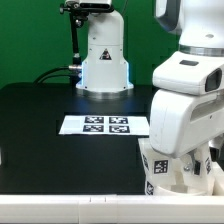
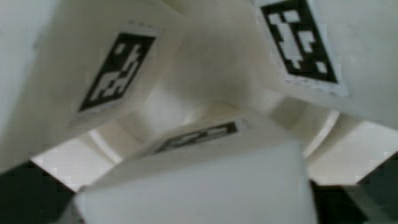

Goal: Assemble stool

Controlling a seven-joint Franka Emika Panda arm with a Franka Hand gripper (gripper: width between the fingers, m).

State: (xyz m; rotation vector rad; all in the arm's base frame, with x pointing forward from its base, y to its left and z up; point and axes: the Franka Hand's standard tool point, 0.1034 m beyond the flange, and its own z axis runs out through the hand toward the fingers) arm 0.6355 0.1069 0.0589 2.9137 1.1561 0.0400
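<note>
The white stool [image 1: 160,172] stands at the table's front edge on the exterior view's right, mostly hidden behind my arm; its tags show at either side of my hand. My gripper [image 1: 186,176] is down among the stool's parts. In the wrist view, tagged white legs [image 2: 121,70] [image 2: 294,40] rise close around the camera. One more white leg [image 2: 199,150] with a tag on its face runs straight out from between my jaws and fills the space there. The fingers themselves are not plainly seen.
The marker board [image 1: 105,125] lies flat in the middle of the black table [image 1: 40,120]. The robot base [image 1: 105,62] stands behind it, with a cable at its left. A white strip [image 1: 70,208] runs along the front edge.
</note>
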